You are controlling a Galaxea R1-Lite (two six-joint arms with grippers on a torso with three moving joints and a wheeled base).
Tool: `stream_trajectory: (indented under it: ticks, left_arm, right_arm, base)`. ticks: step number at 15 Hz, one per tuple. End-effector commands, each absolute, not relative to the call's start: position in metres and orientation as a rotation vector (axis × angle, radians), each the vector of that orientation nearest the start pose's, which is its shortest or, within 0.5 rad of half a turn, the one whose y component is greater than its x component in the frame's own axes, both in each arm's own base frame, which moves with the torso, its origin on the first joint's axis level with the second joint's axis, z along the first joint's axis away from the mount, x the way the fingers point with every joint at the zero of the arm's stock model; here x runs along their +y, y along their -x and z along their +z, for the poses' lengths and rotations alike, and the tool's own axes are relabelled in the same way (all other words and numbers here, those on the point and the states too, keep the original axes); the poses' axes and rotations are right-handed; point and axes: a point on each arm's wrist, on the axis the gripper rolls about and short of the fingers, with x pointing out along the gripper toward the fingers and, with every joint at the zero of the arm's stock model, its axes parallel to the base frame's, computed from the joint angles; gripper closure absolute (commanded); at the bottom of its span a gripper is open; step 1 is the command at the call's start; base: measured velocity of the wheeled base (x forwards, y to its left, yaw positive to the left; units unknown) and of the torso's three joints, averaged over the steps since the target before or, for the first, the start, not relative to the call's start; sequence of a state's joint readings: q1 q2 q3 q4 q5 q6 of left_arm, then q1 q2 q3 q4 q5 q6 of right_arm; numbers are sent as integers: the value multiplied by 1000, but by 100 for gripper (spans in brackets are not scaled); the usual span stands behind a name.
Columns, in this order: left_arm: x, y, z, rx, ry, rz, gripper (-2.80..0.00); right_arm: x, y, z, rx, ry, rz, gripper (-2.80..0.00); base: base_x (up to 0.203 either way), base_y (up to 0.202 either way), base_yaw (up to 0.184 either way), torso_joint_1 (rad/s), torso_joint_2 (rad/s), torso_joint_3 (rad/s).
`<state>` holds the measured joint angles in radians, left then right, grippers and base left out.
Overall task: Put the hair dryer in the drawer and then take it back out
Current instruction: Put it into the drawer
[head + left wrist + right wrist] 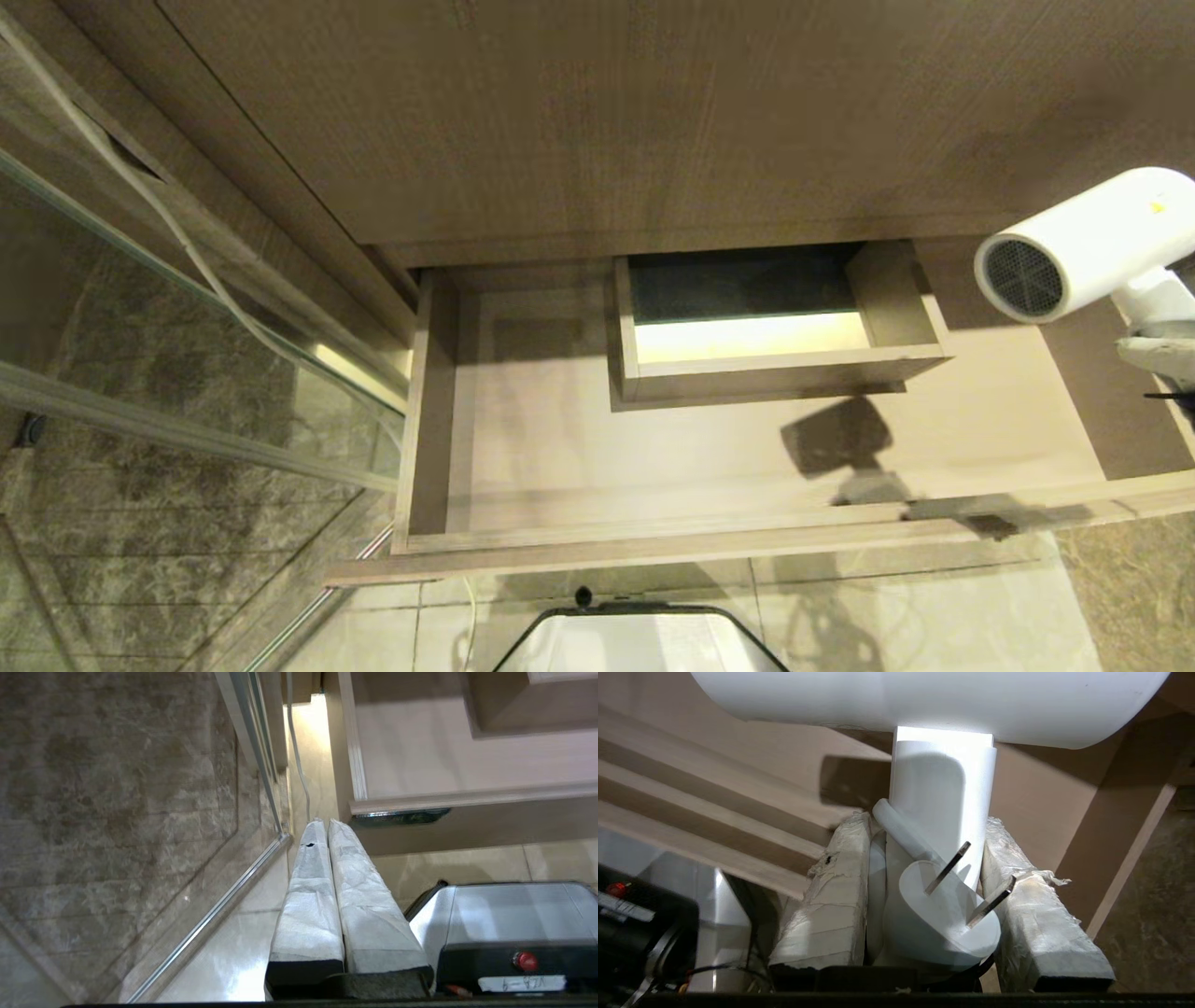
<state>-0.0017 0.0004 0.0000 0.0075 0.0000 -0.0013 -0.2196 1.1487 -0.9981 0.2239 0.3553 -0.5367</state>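
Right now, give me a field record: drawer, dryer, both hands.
drawer: wide beige wood-grain drawer pulled open, nothing seen lying on its floor
cutout: boxed rectangular cutout at middle back
dryer: small white hair dryer held above the drawer's right end, grey grille facing left
right hand: shut on the dryer's handle, plug between its fingers
left hand: shut, holding nothing, low beside the drawer front

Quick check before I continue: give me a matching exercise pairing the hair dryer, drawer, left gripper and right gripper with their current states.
Things:
1. hair dryer
2. drawer
3. left gripper
4. right gripper

States:
A. shut on nothing, low beside the drawer front
B. pulled out, nothing lying inside
C. clamped on a white handle
D. held in the air over the drawer's right end

Pairs: 1-D, 2-B, 3-A, 4-C
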Motion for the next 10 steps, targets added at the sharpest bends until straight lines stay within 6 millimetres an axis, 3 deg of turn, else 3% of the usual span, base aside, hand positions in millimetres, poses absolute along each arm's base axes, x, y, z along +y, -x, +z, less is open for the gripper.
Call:
stream_trajectory:
  ticks: [1, 7, 10]
  left_arm:
    - [0, 23, 75, 6, 2, -2, 0]
    - [0, 23, 75, 6, 2, -2, 0]
    - [0, 23, 75, 6, 2, -2, 0]
  right_arm:
    - [-31, -157, 283, 327, 419, 207, 0]
    - [-53, -165, 273, 428, 393, 64, 0]
    - [-75, -177, 260, 562, 377, -139, 0]
  base:
    - [0, 0, 0, -43, 344, 354]
    - [0, 0, 0, 5, 292, 293]
    - [0, 0, 0, 73, 44, 151]
